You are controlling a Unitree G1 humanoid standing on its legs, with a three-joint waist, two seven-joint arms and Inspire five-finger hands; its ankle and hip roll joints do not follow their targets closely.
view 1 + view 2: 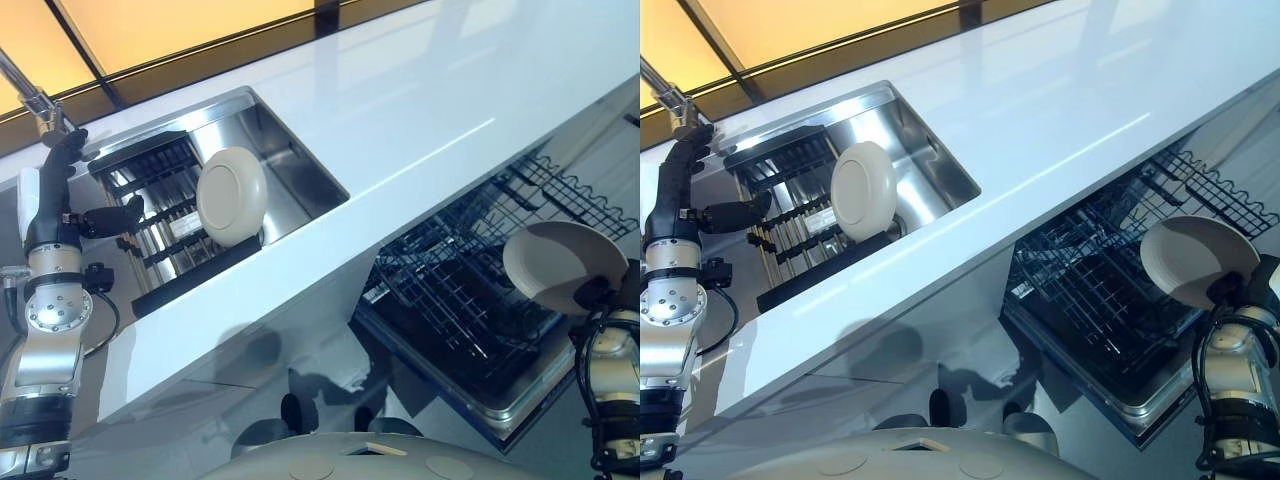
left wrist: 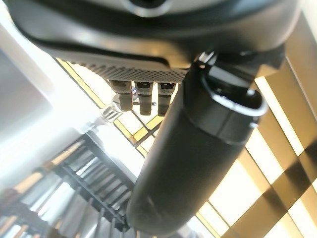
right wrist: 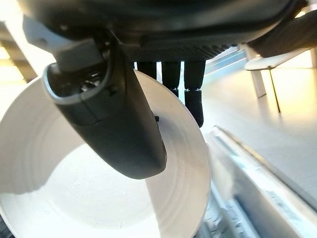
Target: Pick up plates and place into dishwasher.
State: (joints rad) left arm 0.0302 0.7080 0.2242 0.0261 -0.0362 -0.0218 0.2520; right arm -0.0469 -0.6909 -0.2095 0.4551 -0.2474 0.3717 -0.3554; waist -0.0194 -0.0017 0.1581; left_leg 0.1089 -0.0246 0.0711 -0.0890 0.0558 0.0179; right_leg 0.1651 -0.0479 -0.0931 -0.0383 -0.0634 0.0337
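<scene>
A round white ceramic plate (image 1: 562,263) is pinched at its rim by the right hand (image 1: 600,292) and held over the open dishwasher's dark wire rack (image 1: 470,290); lowering into a slot is called for next. A second white plate (image 1: 231,196) is left standing in the steel sink (image 1: 300,165). The left hand (image 1: 70,165) is kept relaxed, holding nothing, beside it. No writing can be read.

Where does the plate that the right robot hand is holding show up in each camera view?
Left eye view: plate at the right edge, above the dishwasher rack.
Right eye view: same spot, right edge, above the rack.
Right wrist view: fills the lower left, pinched by the right robot hand.
Left wrist view: I can't find it.
Shared landmark: the dishwasher rack.
</scene>
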